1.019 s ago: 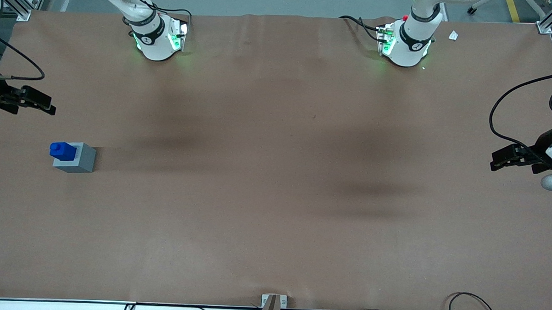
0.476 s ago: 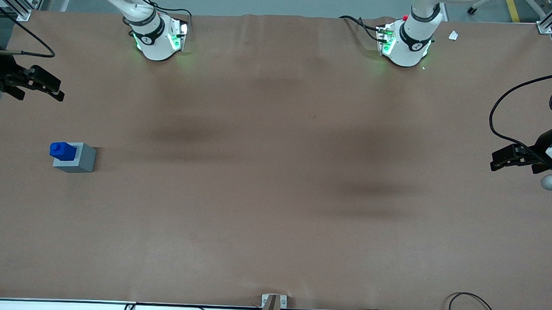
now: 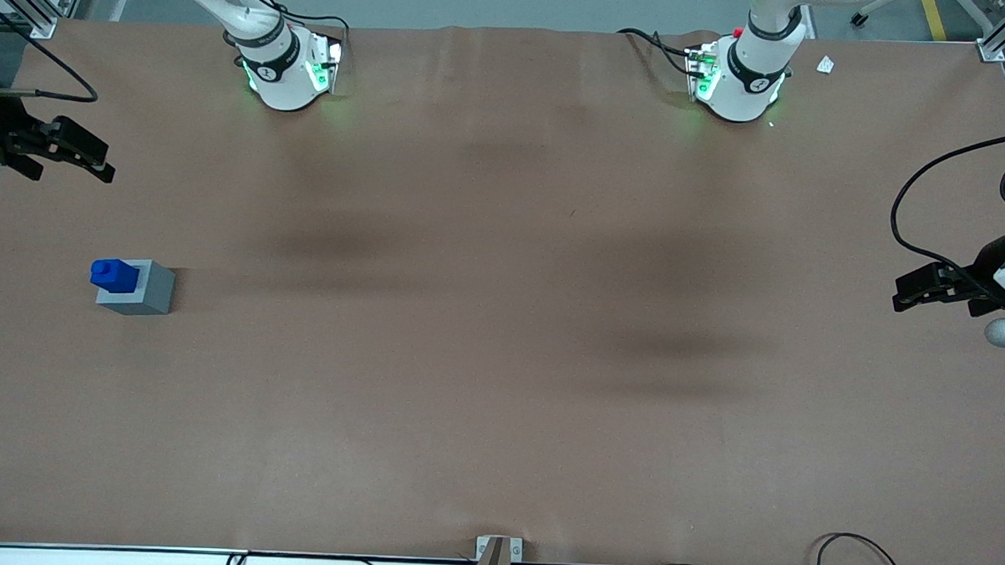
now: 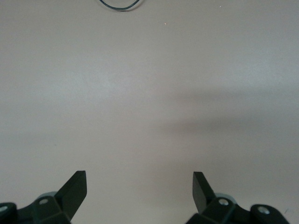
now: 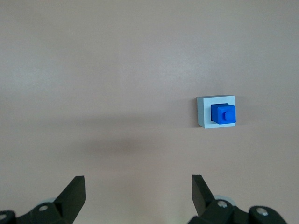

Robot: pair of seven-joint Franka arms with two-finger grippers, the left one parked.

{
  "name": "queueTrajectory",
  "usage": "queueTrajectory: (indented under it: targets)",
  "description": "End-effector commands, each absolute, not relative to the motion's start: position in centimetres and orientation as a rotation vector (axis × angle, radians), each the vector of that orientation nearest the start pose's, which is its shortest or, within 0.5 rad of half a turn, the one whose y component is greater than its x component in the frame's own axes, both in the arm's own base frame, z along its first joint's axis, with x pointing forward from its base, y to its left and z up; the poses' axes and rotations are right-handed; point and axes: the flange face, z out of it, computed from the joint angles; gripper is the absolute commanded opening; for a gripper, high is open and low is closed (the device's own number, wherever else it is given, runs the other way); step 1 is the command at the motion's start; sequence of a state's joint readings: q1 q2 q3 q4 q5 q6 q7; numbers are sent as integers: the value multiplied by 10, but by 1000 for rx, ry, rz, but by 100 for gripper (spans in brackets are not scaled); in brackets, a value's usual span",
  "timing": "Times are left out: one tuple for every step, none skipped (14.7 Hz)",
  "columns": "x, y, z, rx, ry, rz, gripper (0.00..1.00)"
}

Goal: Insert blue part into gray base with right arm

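One blue part (image 3: 115,275) is seated upright in the gray base (image 3: 137,288) on the brown desk (image 3: 500,358), toward the working arm's end. Pincer (image 3: 79,152) is held wide open, empty, farther from the front camera, well apart.

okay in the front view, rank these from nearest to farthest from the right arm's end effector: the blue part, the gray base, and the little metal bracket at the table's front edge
The open end effector hangs over the working arm's end of the table.
1. Blue part: seated in the base's top, nearer the front camera than the end effector.
2. Gray base: beneath the part, almost tied with it.
3. Metal bracket: at mid-table on the edge nearest the camera, clearly farthest.
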State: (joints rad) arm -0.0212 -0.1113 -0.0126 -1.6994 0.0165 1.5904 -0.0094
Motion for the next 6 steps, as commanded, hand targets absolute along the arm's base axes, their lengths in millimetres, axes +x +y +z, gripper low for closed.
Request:
queueTrajectory:
  targets:
    - [515,-18,635,-3114,58,-37,100]
    - [515,-15,639,-3115,55,-46,100]
    - [515,-10,640,-3118,39,-51,100]
    - [516,-4,642,-3120,22,-55,100]
    - [517,-4,640,-3118,24,-53,100]
    - [517,-3,642,-3119,22,-58,100]
